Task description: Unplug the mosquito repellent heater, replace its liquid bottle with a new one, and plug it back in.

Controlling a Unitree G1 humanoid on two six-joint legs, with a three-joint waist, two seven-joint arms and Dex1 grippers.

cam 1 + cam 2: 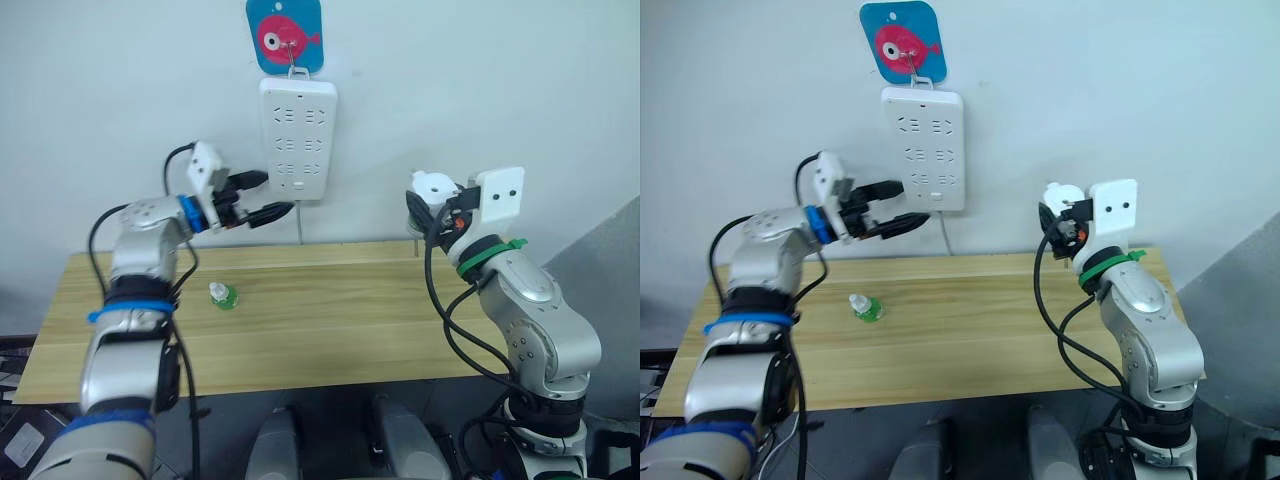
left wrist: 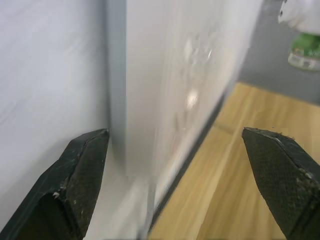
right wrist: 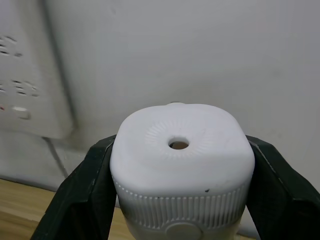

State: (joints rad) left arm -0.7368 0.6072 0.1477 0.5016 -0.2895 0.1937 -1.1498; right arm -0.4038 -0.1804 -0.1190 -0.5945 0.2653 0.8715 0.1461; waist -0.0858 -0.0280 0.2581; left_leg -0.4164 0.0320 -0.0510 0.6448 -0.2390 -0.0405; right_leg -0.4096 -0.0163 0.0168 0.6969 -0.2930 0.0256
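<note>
fingers of right gripper clamped on mosquito repellent heater; left gripper spread, empty, beside power strip. keep heater steady, grip firm for bottle swap.

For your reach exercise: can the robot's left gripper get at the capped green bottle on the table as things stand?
Probably yes: the left gripper is open and holds nothing, and the capped green bottle stands alone on the wooden table with nothing between them.

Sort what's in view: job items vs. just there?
Job:
- mosquito repellent heater, clamped in right gripper
- capped green bottle on table
- power strip on wall
- left gripper, open beside strip

Just there:
- fish hook plate
</note>
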